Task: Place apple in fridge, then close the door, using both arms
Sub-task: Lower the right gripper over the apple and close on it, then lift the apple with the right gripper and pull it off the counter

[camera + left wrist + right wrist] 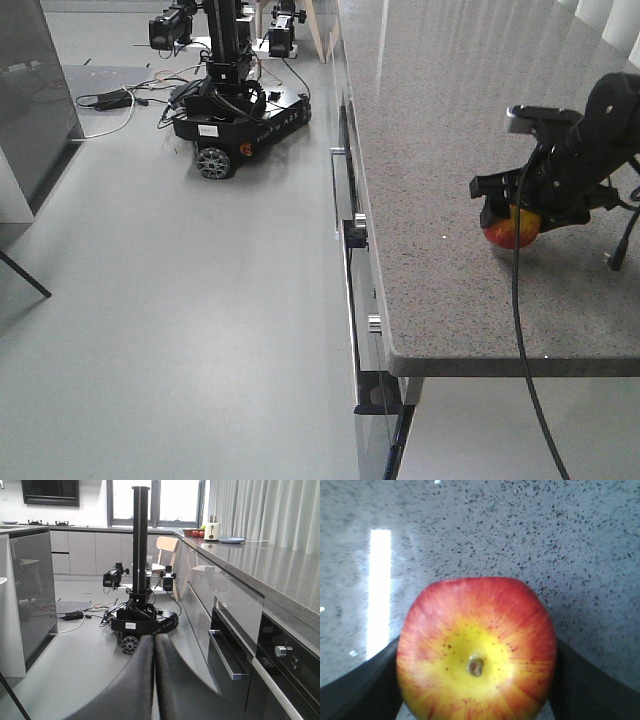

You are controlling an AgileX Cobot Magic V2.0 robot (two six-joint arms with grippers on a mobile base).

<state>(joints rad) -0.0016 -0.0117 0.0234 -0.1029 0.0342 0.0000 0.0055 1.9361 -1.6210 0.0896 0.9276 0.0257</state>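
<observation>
Pale grey floor point(200, 330) takes up the left half of the front view. A long grey speckled stone counter point(450, 150) runs along the right, above a run of glossy grey cabinet fronts point(220, 610) with bar handles and chrome knobs.

A tall dark grey glossy unit point(30, 590) stands across the floor from the counter, well apart from the work area.

A black wheeled robot base with an upright mast point(235, 110) is parked at the far end of the floor, near the cabinet run, with loose cables trailing beside it.

The black jointed right arm point(600, 125) reaches in over the counter from the right edge of the front view. A thin black cable point(522, 330) hangs from it, across the counter and down past its front edge.

The black right end effector point(508, 212) is lowered to the counter near its front corner and is clenched on the fruit. In the right wrist view its dark fingers point(362, 685) press against both flanks.

The small round red apple with a yellow dimpled centre point(476, 650) sits between those fingers at the counter surface, dimple turned towards the wrist camera. Whether it rests on the stone or is raised slightly off it cannot be told.

The black left end effector point(153, 641) is held over the floor, pointing towards the wheeled base. Its two fingers meet along a thin seam and grasp nothing
</observation>
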